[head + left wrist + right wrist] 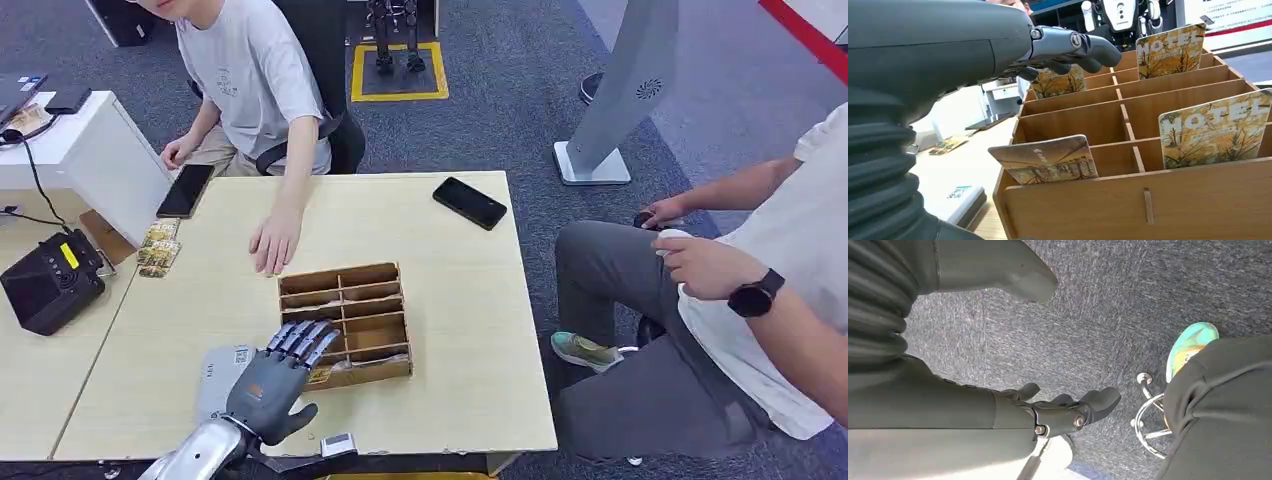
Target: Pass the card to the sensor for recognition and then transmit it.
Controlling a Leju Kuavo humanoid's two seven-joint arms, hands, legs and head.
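With its fingers spread and holding nothing, the left hand (283, 372) could knock the leaning card (1048, 159) just below its fingertips flat inside the wooden organizer (390, 372).

You have a pale wooden table (440, 260). Near its front edge sits a wooden divided box (346, 322); a grey sensor pad (222, 378) lies just left of it. A black phone (469, 202) lies near the far right corner, another black phone (185, 190) overhangs the far left edge, with loose cards (159, 247) near it. A person's hand (273, 240) rests on the tabletop behind the box.
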